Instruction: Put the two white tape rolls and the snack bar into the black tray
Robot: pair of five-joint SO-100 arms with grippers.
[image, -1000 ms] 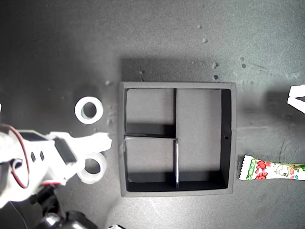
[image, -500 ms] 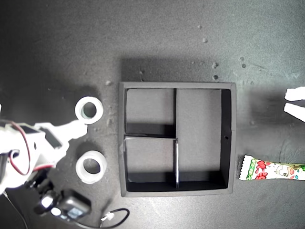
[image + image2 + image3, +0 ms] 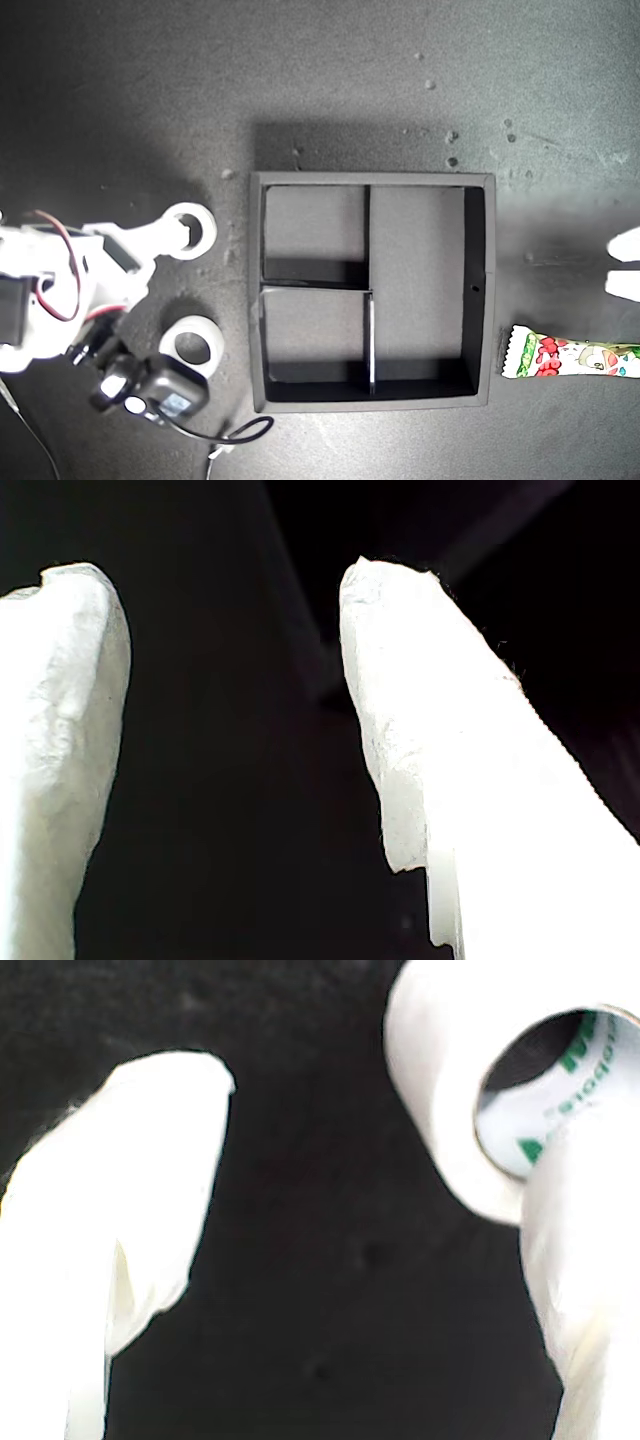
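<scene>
My second gripper has swung from nearer small white ring-shaped tape roll to farther one, jaws spread, straddling rim; both rolls outside square matte black tray; nothing grasped yet

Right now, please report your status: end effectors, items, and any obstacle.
Second end effector open, one finger in the far roll. First end effector open, empty. Tray empty; near roll and bar outside. No obstacle seen.

Exterior overhead, facing down; wrist views close.
</scene>
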